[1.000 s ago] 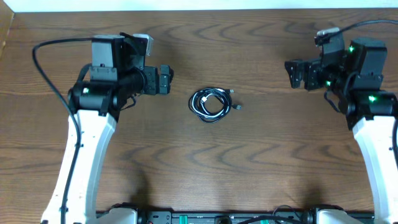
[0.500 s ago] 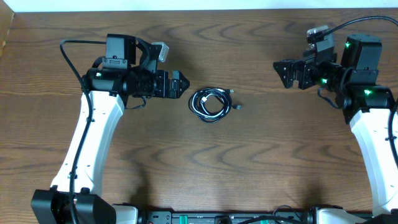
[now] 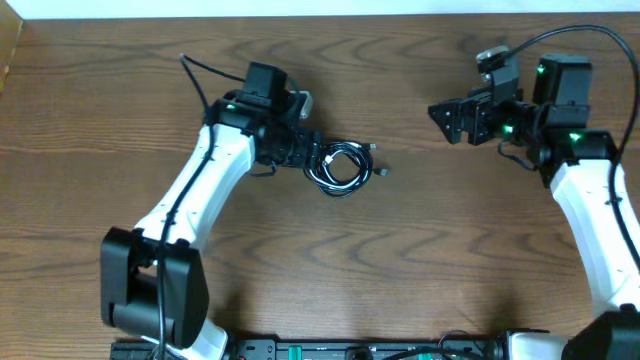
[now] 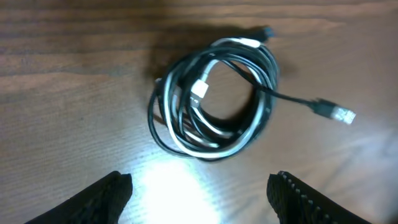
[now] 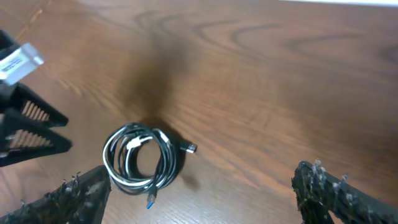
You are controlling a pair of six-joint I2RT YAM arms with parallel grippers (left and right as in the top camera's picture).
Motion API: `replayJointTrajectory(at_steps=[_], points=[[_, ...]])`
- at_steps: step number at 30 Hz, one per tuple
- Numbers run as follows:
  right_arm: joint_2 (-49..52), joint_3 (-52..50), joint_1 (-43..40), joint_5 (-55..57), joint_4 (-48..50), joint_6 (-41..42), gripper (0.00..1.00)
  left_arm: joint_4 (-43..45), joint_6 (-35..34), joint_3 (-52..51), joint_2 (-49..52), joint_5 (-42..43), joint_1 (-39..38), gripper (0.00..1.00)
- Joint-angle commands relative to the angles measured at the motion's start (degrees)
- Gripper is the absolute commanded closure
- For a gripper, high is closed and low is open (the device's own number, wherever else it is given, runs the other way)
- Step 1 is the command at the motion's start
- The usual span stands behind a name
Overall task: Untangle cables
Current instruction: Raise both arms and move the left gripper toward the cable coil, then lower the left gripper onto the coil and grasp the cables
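From overhead, the cables (image 3: 340,166) lie as one small coiled bundle on the wooden table (image 3: 330,270), between the two arms. The left gripper (image 3: 311,156) sits right at the bundle's near edge, but well above it and not in contact. The right gripper (image 3: 436,113) is well apart, with bare wood between it and the coil. The left arm is clearly the nearer one. The bundle is roughly round with no strong long axis, and its loose plug ends point off the side away from the left gripper. In the left wrist view, the left gripper (image 4: 199,186) has its fingers spread wide and holds nothing. The cables (image 4: 205,148) lie just ahead of the fingertips, centred on the gap, with black and white strands looped together. One black plug end (image 4: 336,113) trails out beyond the right-hand finger. In the right wrist view, the right gripper (image 5: 202,186) is also wide open and empty. The cables (image 5: 166,159) lie ahead of it and toward its left-hand finger, at a distance, with the left gripper (image 5: 31,127) beside them. Judging from this, a short reach forward by the left arm would probably bring the coil between its fingers.
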Motion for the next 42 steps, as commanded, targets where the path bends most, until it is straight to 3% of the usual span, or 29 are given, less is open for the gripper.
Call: replayJointTrajectory(at_steps=[1, 5, 35, 42], points=[[1.07, 0.59, 0.85, -0.92, 0.02, 0.31, 0.10, 1.29, -5.40, 0.76, 2.14, -6.75, -0.76, 0.25], [1.99, 0.59, 1.33, -0.72, 0.15, 0.42, 0.12, 2.60, -8.94, 0.76, 3.93, -10.69, -0.76, 0.25], [3.21, 0.59, 2.25, 0.37, 1.11, 0.94, 0.12, 6.60, -11.93, -0.04, 12.07, -10.56, -1.79, 0.32], [3.21, 0.59, 2.23, 0.37, 1.11, 0.96, 0.12, 6.54, -11.91, -0.04, 15.23, -10.34, -3.74, 0.42]])
